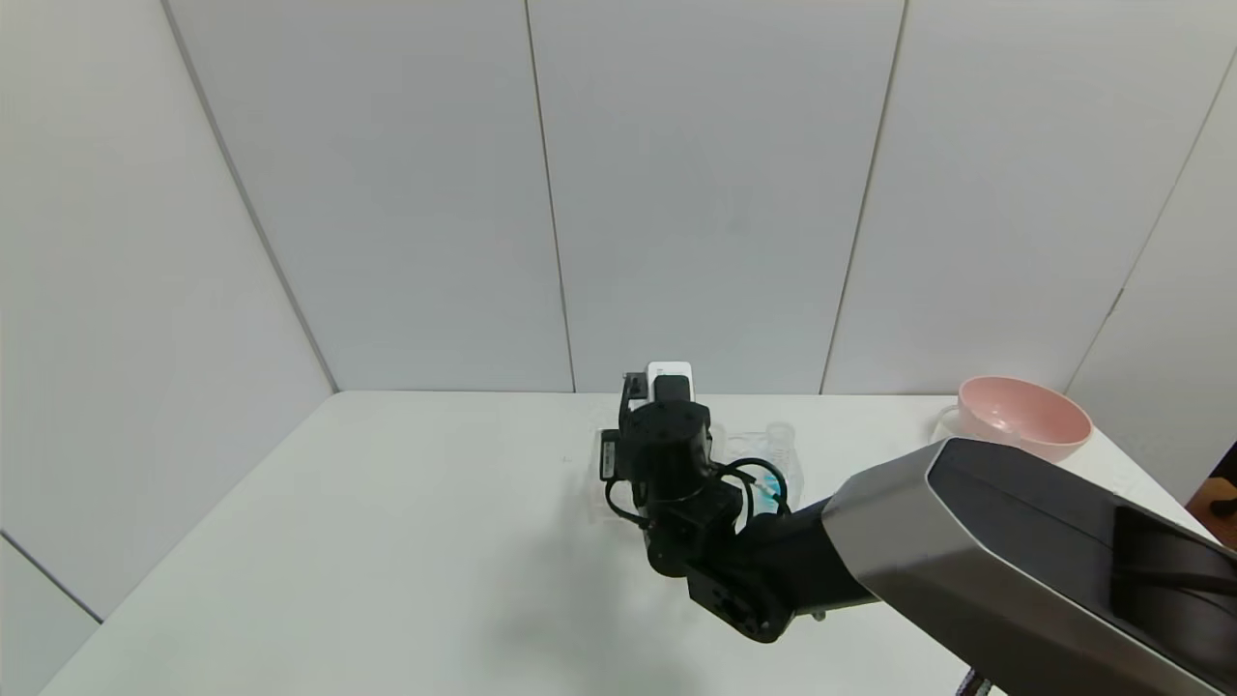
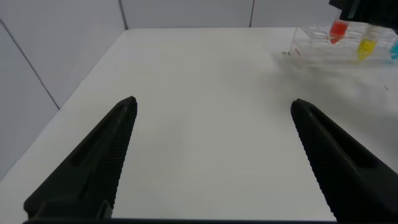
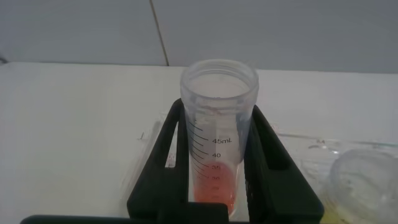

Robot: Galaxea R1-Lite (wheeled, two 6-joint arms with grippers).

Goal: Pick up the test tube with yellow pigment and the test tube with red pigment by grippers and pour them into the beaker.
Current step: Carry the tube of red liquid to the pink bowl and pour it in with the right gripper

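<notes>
My right gripper is shut on the test tube with red pigment, one finger on each side of its upright clear wall, with red-orange liquid at its bottom. The tube is being lifted out of the clear rack. The test tube with yellow pigment stands beside it. In the left wrist view the yellow tube and a blue tube stand in the rack, with the red tube raised higher. My left gripper is open and empty over bare table, far from the rack. I cannot make out the beaker.
A pink bowl stands at the table's back right. My right arm reaches across the right side and its wrist hides most of the rack. White walls close the table at the back and left.
</notes>
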